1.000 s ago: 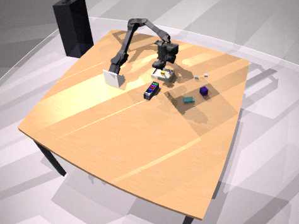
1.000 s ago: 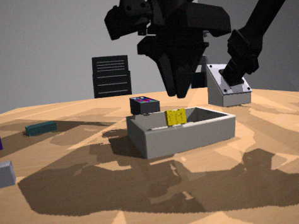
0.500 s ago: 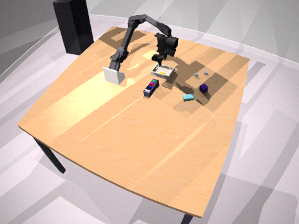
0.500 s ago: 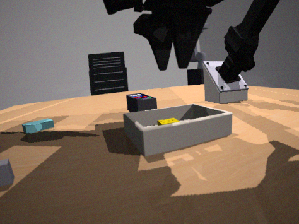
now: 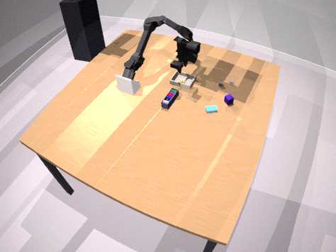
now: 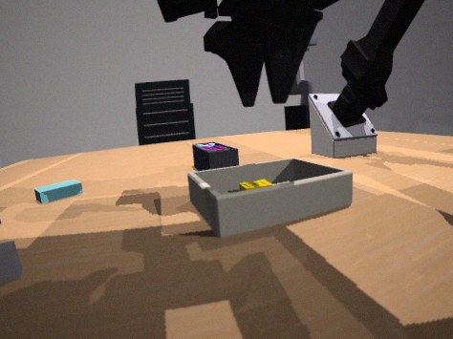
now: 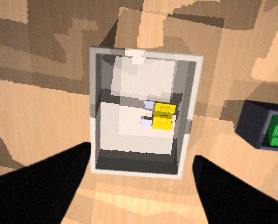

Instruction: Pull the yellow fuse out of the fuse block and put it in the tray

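Note:
The yellow fuse (image 5: 181,81) (image 6: 255,184) (image 7: 163,116) lies flat on the floor of the grey tray (image 5: 184,86) (image 6: 287,201) (image 7: 94,135), its pale prongs pointing left in the wrist view. My gripper (image 6: 263,105) (image 7: 142,155) is open and empty, high above the tray and clear of its walls. The dark fuse block (image 5: 165,106) (image 6: 215,159) (image 7: 250,125) stands upright beside the tray. It holds several fuses, among them a green one (image 5: 174,91) (image 7: 274,134), a red one and a blue one. The gripper is apart from the block.
A cyan block (image 5: 211,108) (image 6: 59,191) and a purple cube (image 5: 229,99) lie on the wooden table (image 5: 142,160) (image 6: 119,172). Two small grey-blue pieces lie behind them in the top view. The arm's light base (image 5: 127,85) (image 6: 355,146) stands on the far side of the block.

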You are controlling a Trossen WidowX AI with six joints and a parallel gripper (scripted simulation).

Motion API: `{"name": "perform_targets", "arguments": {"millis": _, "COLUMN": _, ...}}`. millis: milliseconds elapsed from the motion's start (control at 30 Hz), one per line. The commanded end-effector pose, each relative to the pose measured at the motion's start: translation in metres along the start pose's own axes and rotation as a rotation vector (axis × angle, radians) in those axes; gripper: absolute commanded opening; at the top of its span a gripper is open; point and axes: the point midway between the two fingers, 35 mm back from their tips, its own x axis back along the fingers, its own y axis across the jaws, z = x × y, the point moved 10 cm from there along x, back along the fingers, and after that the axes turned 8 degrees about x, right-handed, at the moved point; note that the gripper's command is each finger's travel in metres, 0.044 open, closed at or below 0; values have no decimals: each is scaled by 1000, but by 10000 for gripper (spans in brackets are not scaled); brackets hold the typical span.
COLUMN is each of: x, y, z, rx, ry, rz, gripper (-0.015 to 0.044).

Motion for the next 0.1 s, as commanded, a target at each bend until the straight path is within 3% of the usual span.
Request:
{"name": "perform_targets", "arguments": {"millis": 0, "x": 0, "y": 0, "z": 0, "rx": -1, "ry": 0, "rz": 0, "gripper": 330}}
{"name": "perform_targets", "arguments": {"millis": 67, "x": 0, "y": 0, "z": 0, "rx": -1, "ry": 0, "rz": 0, "gripper": 330}}
